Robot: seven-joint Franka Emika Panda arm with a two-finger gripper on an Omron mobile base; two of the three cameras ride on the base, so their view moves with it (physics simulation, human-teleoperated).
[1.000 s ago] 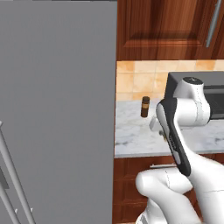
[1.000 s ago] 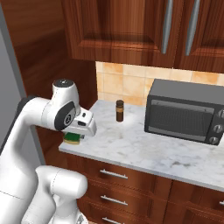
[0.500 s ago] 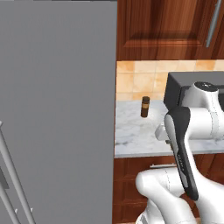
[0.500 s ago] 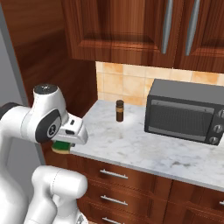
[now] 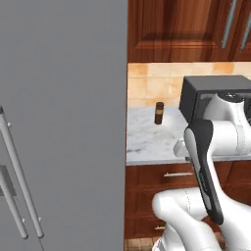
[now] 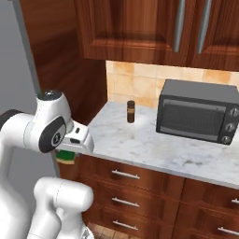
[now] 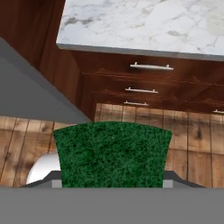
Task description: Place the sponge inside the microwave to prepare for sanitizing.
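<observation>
Since the earlier pictures the arm has swung away from the counter and down to its left, so the hand now hangs past the counter's front corner, in front of the drawers, where a second ago it was over the marble edge.

Largest in the scene is the grey refrigerator (image 5: 63, 122), which takes up the left of the left base view with its long bar handles. Dark wood cabinets (image 6: 140, 28) hang above a tiled wall, and more wood drawers (image 6: 140, 186) with metal pulls sit below the marble counter (image 6: 140, 144). On the counter's right stands a dark-grey box oven (image 6: 196, 114) with a mesh window and three knobs, its door closed. Left of it, well apart, a small brown bottle (image 6: 131, 111) stands upright near the wall.

Off the counter's left corner, the gripper (image 6: 66, 155) points downward toward the wooden floor (image 7: 192, 148). In the hand view the sponge (image 7: 113, 154), a green rough pad, sits between the fingers, spanning the gap from one side to the other, so the jaws are closed on it at about its width. In the right base view a bit of green shows under the hand. The sponge is thus held in the air, above counter height and far to the left of the oven.
</observation>
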